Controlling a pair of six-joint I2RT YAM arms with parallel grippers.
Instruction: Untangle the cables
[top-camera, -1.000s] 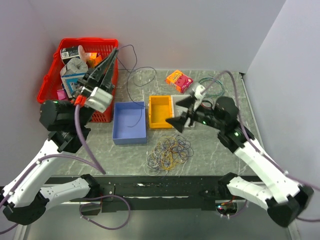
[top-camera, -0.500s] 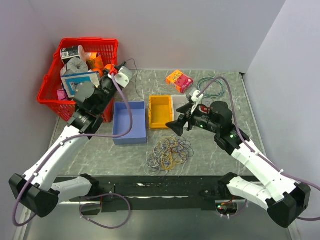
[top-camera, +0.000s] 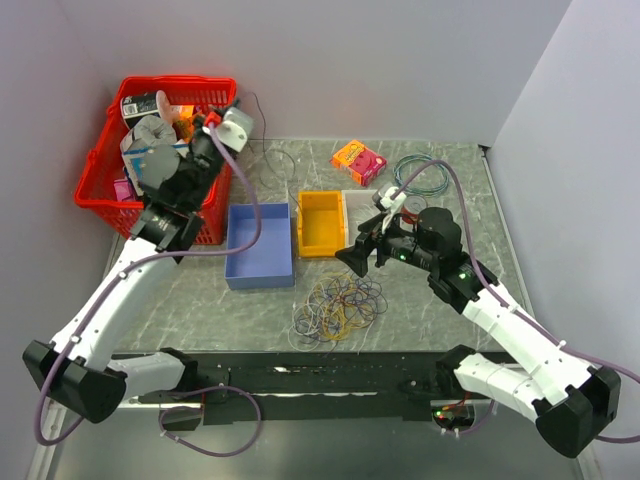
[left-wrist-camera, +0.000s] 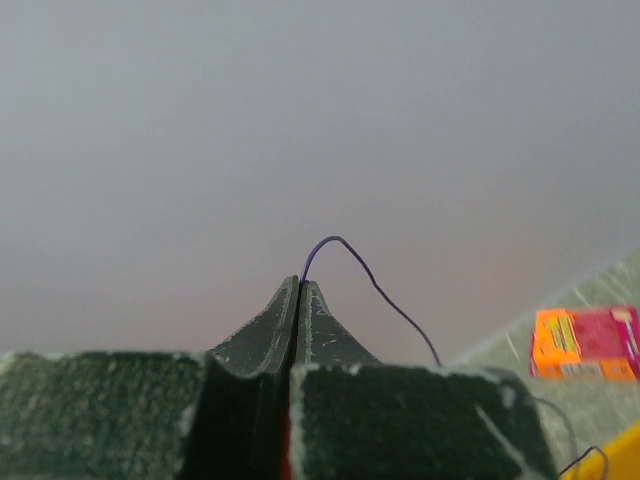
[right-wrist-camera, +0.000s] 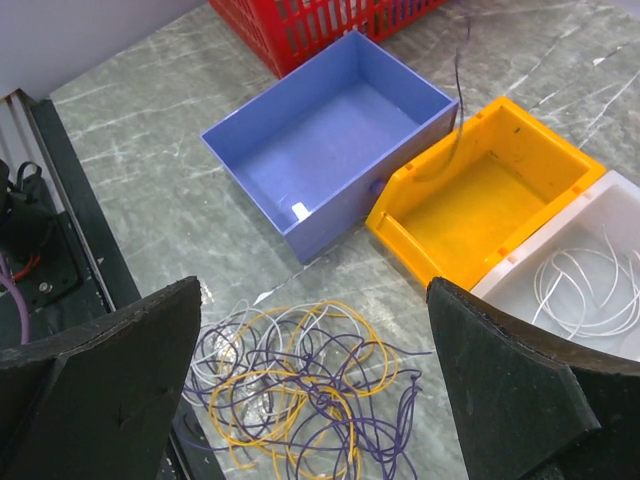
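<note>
The cables (top-camera: 338, 305) lie as a tangle of thin purple, yellow-orange and white loops on the table in front of the bins; they also show in the right wrist view (right-wrist-camera: 310, 390). My right gripper (top-camera: 362, 245) is wide open and empty, hovering above and just behind the tangle (right-wrist-camera: 313, 290). My left gripper (top-camera: 240, 105) is raised beside the red basket and shut on one purple wire (left-wrist-camera: 370, 285), which arcs out of the fingertips (left-wrist-camera: 298, 285) and hangs down. A purple strand (right-wrist-camera: 460, 100) dangles over the orange bin.
A blue bin (top-camera: 260, 270), an orange bin (top-camera: 322, 245) and a white bin (right-wrist-camera: 600, 215) holding white wires stand in a row. A red basket (top-camera: 100, 165) of items is at the back left. An orange-pink packet (top-camera: 358, 160) and a teal wire coil (top-camera: 420, 172) lie behind.
My left arm has stretched out and come down, moving the purple wire out of the blue bin towards the back. My right gripper has moved down over the tangle.
</note>
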